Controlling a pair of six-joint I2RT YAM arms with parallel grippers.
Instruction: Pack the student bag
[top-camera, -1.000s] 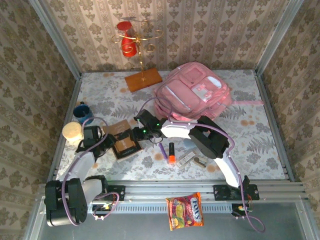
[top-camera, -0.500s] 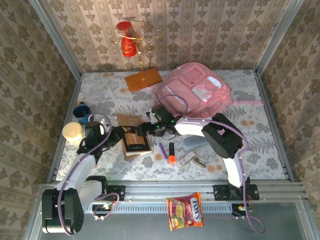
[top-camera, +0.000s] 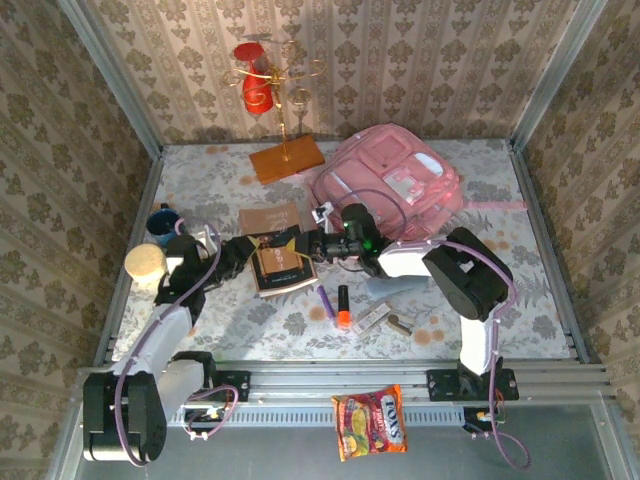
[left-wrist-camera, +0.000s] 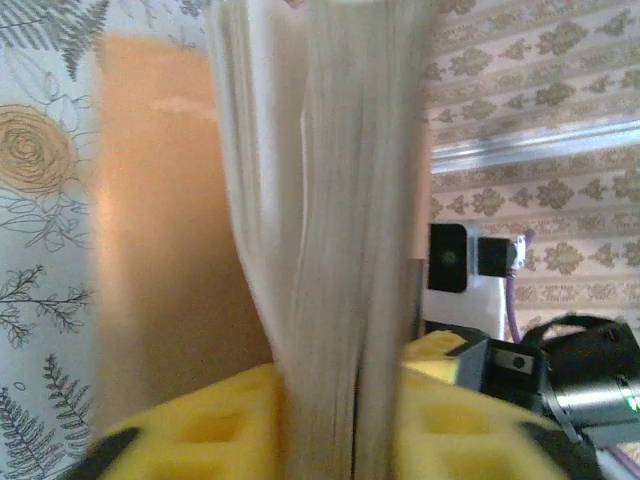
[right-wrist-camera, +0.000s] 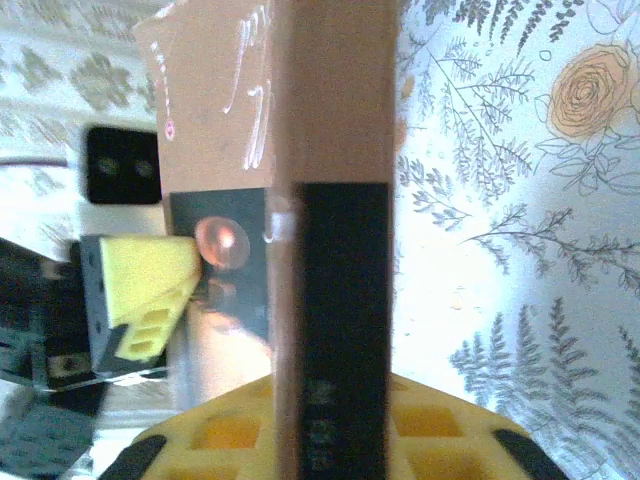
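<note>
The student bag, pink and soft, lies at the back right of the table. A thick book with a brown and black cover hangs between my two grippers, left of the bag. My left gripper is shut on its page edge, yellow pads on both sides. My right gripper is shut on the spine from the opposite side. A flat brown panel lies just behind the book; I cannot tell whether it is the book's cover or a separate notebook.
A purple pen, an orange tube, a clear packet and a small metal item lie in front. A blue cup and cream round object sit at the left edge. A wooden stand is at the back.
The book has risen from lying flat at the front left and moved right and back toward the bag, both grippers with it. The brown panel has shifted back too.
</note>
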